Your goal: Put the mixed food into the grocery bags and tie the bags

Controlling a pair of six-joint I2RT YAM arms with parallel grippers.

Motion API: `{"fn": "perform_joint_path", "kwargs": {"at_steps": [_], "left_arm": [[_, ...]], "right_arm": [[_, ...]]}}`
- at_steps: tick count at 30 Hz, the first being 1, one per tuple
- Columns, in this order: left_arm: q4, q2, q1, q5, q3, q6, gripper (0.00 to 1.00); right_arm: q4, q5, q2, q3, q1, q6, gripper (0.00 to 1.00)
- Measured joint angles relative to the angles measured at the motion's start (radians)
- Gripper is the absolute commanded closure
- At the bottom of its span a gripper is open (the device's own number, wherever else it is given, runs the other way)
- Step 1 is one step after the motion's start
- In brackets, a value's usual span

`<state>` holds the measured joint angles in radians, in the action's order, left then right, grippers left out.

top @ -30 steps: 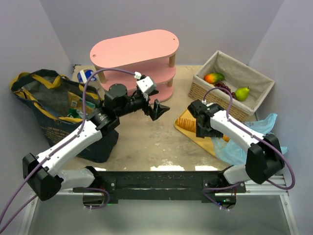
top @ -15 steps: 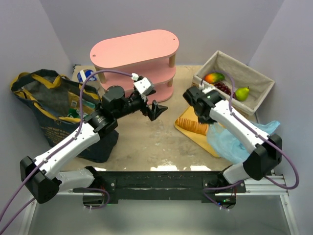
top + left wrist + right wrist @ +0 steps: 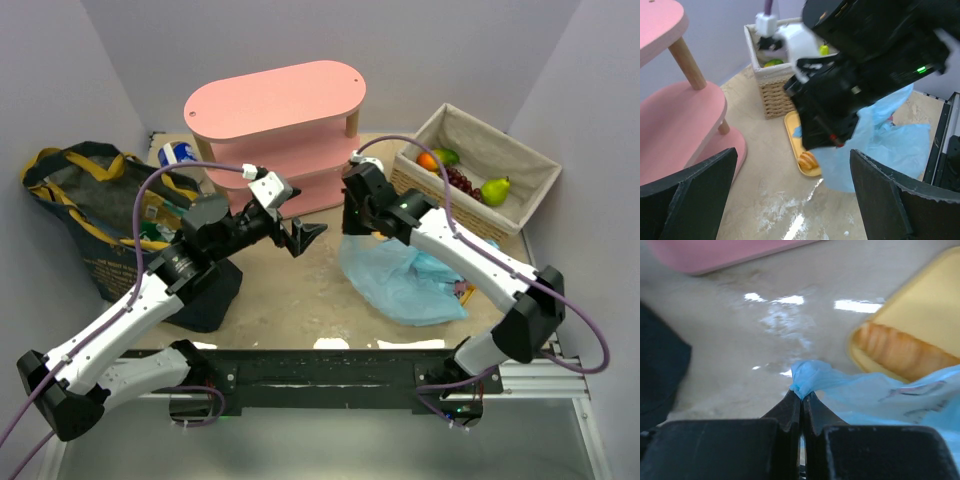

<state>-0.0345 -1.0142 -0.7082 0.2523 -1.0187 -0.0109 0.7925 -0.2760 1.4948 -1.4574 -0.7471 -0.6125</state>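
Looking down into a booth of pale lilac walls [image 3: 450, 50], onto a beige, mottled table [image 3: 300, 285] catching white glare near the black front rail [image 3: 320, 365]. Finding a pink three-tier shelf [image 3: 275, 100] at the back centre on wooden posts, and a lined wicker basket [image 3: 490, 145] in the far right corner, carrying a mango [image 3: 432, 158], grapes [image 3: 462, 180] and a pear [image 3: 495, 190].

Noting the dark tote [image 3: 90, 200] slumping open against the left wall, yellow handles flopping over its rim, with a green packet [image 3: 155, 215] showing inside and a bottle [image 3: 178, 153] just behind it beside the shelf.

Pinching a bunched corner of the blue bag [image 3: 400, 280] with the right gripper [image 3: 801, 397], jaws pressed together on the plastic, just in front of the shelf's right end. Seeing the rest of the bag spreading across the table right of centre and draping over a yellow tray [image 3: 920, 305], with the bread [image 3: 895, 352] lying on that tray and peeking out beside the plastic.

Holding the left gripper [image 3: 303, 235] spread wide and empty above the middle of the table, facing the right arm, apart from the bag.
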Motion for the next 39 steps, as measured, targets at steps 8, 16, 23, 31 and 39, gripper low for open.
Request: {"fn": "perform_joint_path", "kwargs": {"at_steps": [8,16,23,31,39], "left_arm": [[0.048,0.053,0.000,-0.028,0.160,-0.119,0.00],[0.105,-0.072,0.000,-0.087,0.185,-0.200,0.01],[0.149,-0.218,0.000,-0.192,0.177,-0.251,0.02],[0.178,-0.367,0.010,-0.310,0.152,-0.285,0.01],[0.282,-0.458,0.172,-0.194,0.131,-0.391,0.01]], "right_arm": [[-0.379,0.274,0.149,0.085,-0.017,-0.018,0.24],[-0.374,0.264,0.021,0.105,0.040,0.058,0.13],[-0.333,0.161,-0.272,0.198,0.227,0.057,0.01],[-0.179,0.059,-0.430,0.312,0.219,0.023,0.01],[-0.040,-0.012,-0.592,0.406,0.226,-0.074,0.01]]}}
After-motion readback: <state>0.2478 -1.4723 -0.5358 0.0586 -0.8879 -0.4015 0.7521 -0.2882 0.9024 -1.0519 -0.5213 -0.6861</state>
